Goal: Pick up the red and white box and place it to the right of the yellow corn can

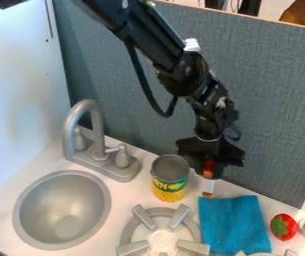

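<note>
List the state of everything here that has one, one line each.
Black two-finger gripper: pointing down, at the narrow red-and-white object; grip unclear.
Narrow red-and-white object: roughly upright below the gripper.
Silver can with yellow-green label: upright, top open.
Blue cloth: spread mostly flat.
Grey curved faucet: no water running.
Red toy strawberry with green patch: whole, resting on the counter.

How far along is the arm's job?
Done: gripper is down at the slim red-and-white item, beyond the blue cloth. In hand: probably that item, grip unclear. Left: gripper and item aren't apart; can't tell if the item's lower end touches the counter.
</note>
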Controlling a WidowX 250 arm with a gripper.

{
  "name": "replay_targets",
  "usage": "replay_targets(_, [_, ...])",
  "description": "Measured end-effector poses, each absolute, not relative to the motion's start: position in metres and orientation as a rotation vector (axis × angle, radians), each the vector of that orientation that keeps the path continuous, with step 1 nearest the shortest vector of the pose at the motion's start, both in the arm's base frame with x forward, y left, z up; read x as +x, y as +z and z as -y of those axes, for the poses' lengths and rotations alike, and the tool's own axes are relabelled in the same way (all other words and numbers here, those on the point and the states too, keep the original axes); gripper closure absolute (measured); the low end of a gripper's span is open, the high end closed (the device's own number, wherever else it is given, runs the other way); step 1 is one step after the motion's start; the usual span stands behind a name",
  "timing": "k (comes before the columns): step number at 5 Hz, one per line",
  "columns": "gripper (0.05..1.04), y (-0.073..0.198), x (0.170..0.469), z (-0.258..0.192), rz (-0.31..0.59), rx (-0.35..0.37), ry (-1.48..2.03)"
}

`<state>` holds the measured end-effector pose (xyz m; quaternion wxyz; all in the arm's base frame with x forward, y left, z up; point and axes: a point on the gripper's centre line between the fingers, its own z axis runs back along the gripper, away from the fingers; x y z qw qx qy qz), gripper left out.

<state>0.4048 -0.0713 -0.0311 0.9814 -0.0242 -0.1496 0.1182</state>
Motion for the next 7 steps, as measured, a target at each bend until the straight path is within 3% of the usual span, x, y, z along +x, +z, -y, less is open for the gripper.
replay_targets(6, [0.71,-0.048,0.403,0.056,0.254,-0.031,0.235])
replay_targets(7, [0.664,-0.049,0.402,0.047,0.239,-0.037,0.22])
